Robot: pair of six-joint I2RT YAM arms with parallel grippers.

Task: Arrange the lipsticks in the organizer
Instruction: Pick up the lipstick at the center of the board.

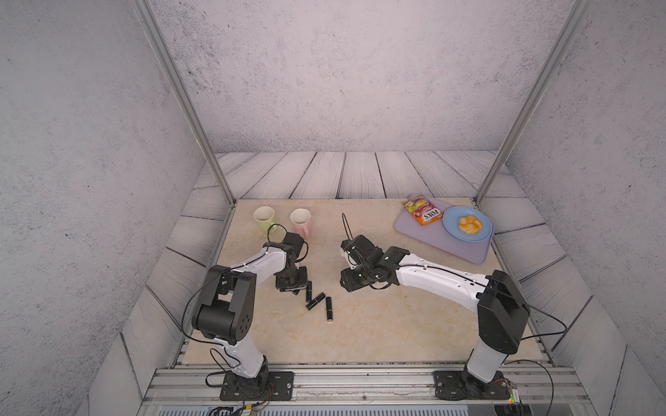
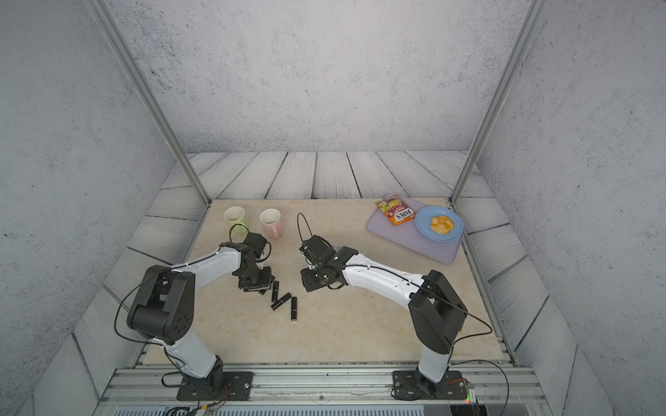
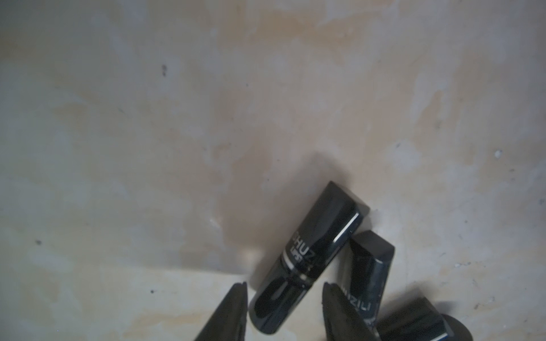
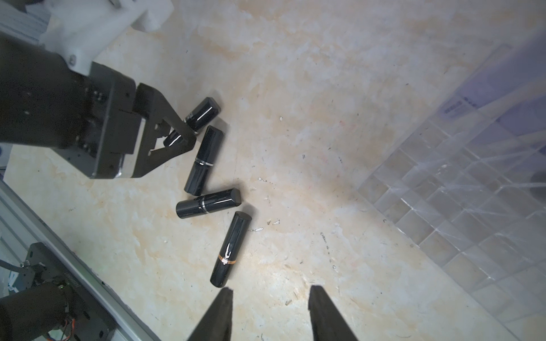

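Left gripper (image 3: 283, 288) is down over the leftmost of the black lipsticks (image 1: 317, 300), which lie flat on the table (image 1: 360, 335), left of centre. Jaws part-open, one each side of this end lipstick (image 3: 307, 254), slim gaps showing. Its long axis runs across their closing line. Right gripper (image 4: 270, 295) part-open, empty, farther off. Organizer (image 4: 428, 189) close beside it, right of the tubes.

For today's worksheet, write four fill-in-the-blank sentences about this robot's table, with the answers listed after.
1. The lipsticks lying on the table are all ___ in colour.
2. The left gripper straddles one ___.
3. Behind the left arm stand ___ mugs.
4. The bun sits on a ___ plate.
Answers: black, lipstick, two, blue.
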